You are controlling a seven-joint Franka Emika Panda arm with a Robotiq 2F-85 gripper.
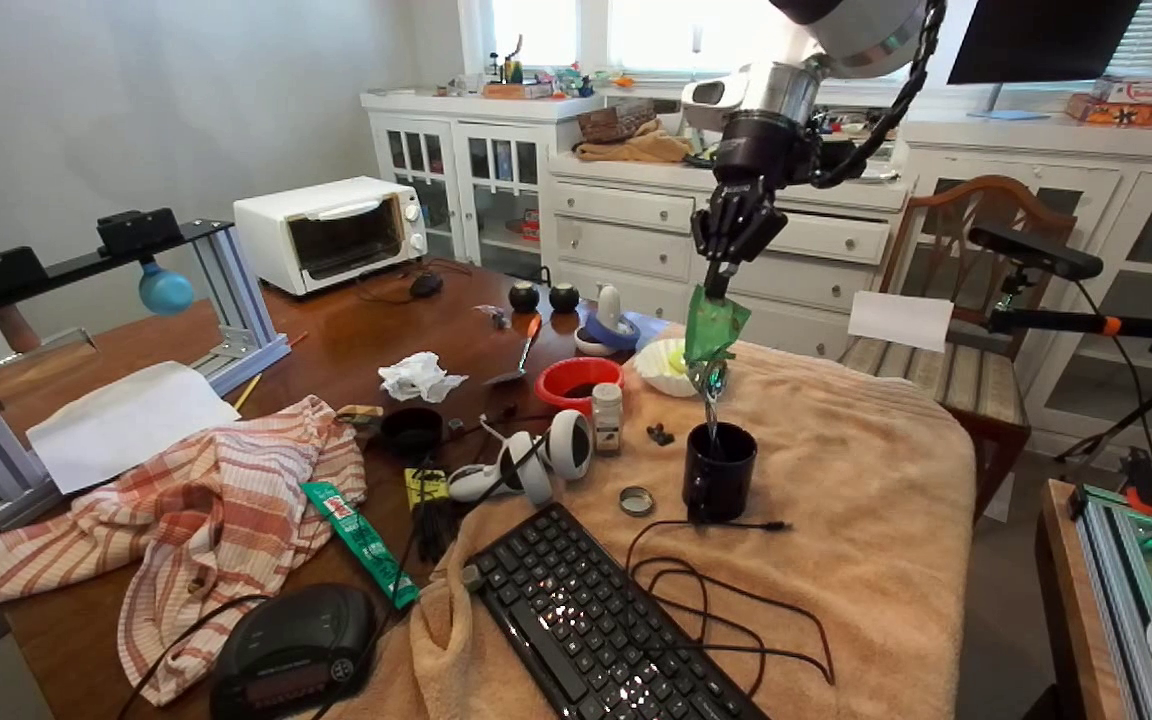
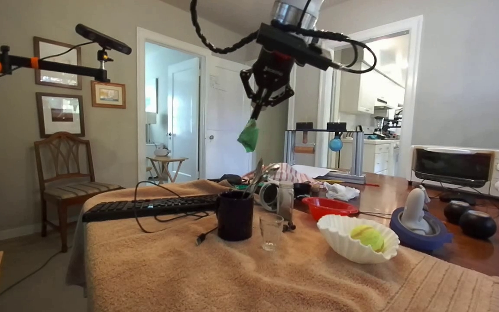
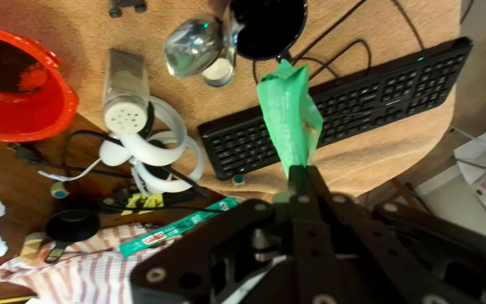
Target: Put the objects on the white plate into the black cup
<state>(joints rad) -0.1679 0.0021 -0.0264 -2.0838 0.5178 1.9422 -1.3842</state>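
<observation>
pincer (image 3: 305,171): pinched tight, holds grn bit (image 3: 286,114)
grn bit: in air, higher than blk cup (image 2: 235,219)
yel-grn ball (image 2: 367,237): in wht plate (image 2: 337,238)
blk cup: on towel (image 2: 176,264) over worktop (image 1: 456,330)

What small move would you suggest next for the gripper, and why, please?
I would probably lower the gripper toward the black cup, easing past the metal utensils standing in it: in both exterior views, the green piece held by the gripper hangs roughly above the cup, clear of its rim.

Pale round screws (image 3: 156,275) stud the black, jointed jaws.
</observation>
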